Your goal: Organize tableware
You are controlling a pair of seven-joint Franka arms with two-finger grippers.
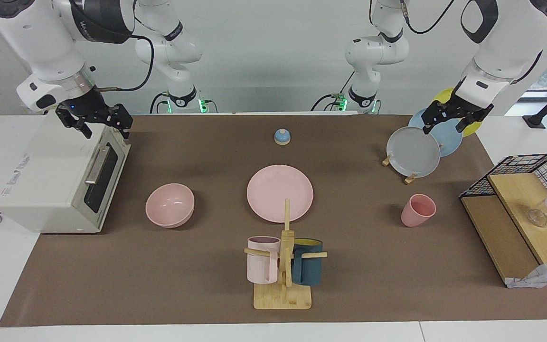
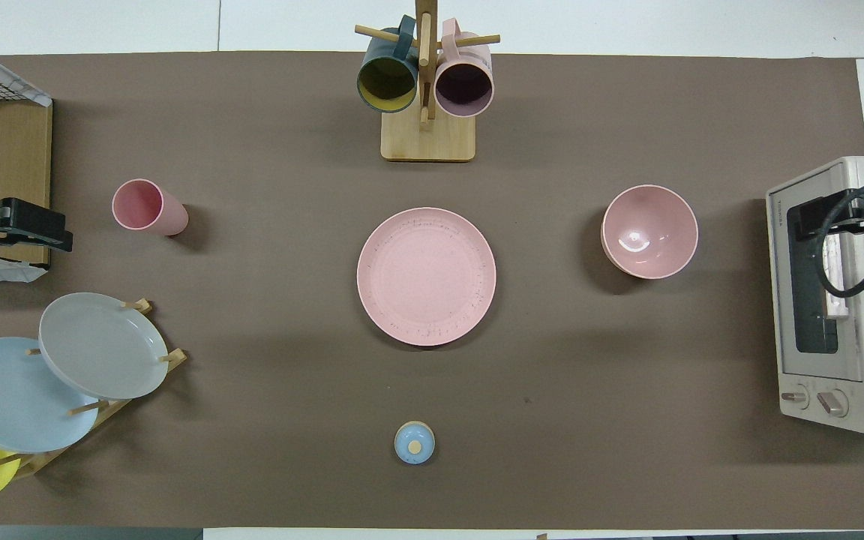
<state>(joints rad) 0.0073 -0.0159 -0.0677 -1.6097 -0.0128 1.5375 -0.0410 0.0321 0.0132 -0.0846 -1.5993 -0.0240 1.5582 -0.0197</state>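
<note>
The pink plate (image 1: 279,192) (image 2: 426,276) lies flat at the middle of the brown mat. The pink bowl (image 1: 169,205) (image 2: 649,231) stands upright beside it toward the right arm's end, next to the toaster oven. The pink cup (image 1: 418,210) (image 2: 148,208) stands upright toward the left arm's end, beside the wire shelf. My left gripper (image 1: 444,127) is open and empty, raised near the plate rack. My right gripper (image 1: 105,129) is open and empty, raised over the toaster oven's top. Neither touches the tableware.
A white toaster oven (image 1: 64,175) stands at the right arm's end. A wooden rack holds grey (image 1: 413,151), blue (image 1: 447,137) and yellow plates. A mug tree (image 1: 285,266) carries a pale pink and a teal mug. A small blue bell (image 1: 282,137) and a wire shelf (image 1: 515,213) stand on the table.
</note>
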